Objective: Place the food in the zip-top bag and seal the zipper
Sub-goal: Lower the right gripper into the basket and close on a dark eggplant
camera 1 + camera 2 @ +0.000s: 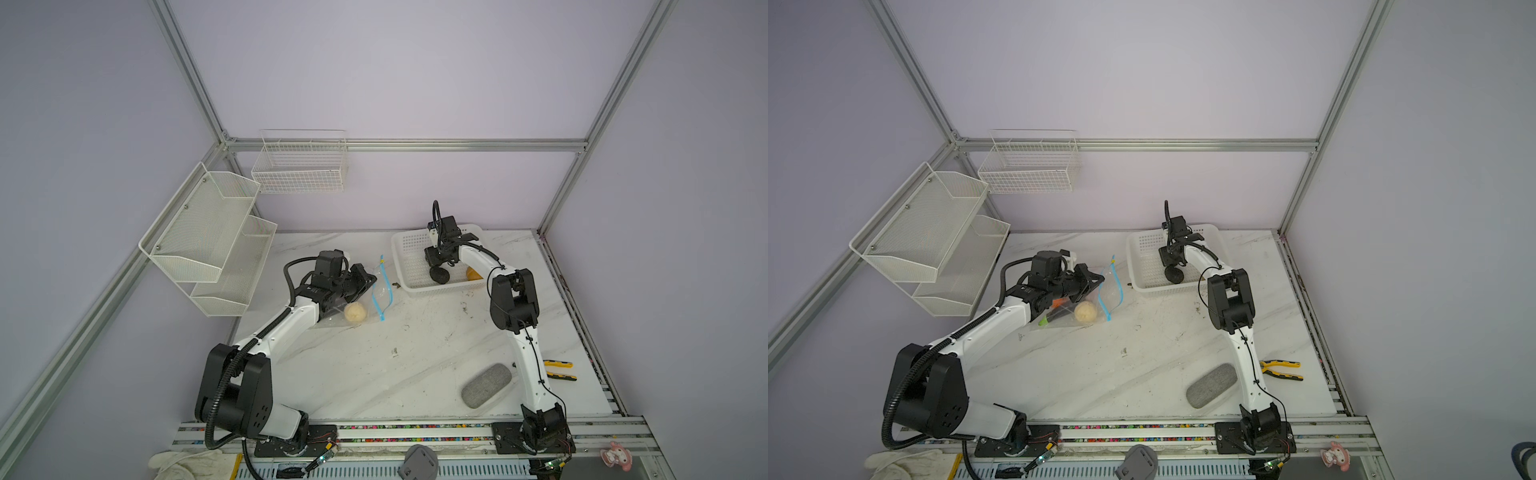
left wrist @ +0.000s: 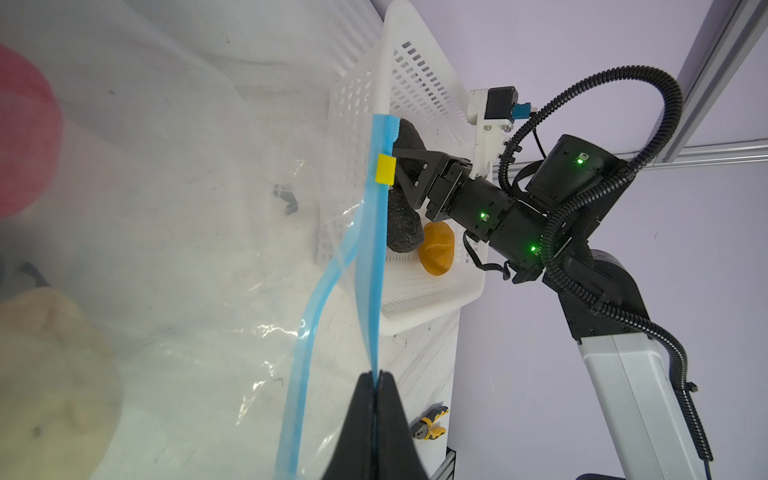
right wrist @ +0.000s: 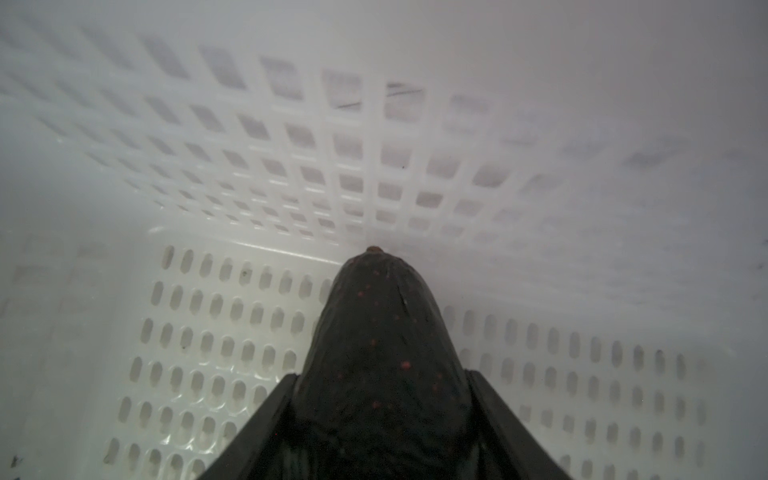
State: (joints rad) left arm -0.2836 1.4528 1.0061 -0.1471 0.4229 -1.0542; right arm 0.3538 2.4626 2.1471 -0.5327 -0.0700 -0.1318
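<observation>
Inside basket (image 1: 411, 266), right end effector (image 3: 380, 374) pinches black fruit (image 3: 378, 316) at thick middle: seems light, stiff, rounded, could slip. Left end effector (image 2: 377, 378) clamps zipper (image 2: 376, 249) of floppy bag (image 2: 187, 208).

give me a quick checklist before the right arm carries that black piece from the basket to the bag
1. left claw shut on the zipper strip: ok.
2. zip-top bag mouth parted: ok, the two blue strips separate in the left wrist view.
3. right claw on the black food piece: ok, fingers against both its sides.
4. Piece clear of the basket floor: cannot tell.
5. All food bagged: not ok, an orange food piece lies in the basket.
</observation>
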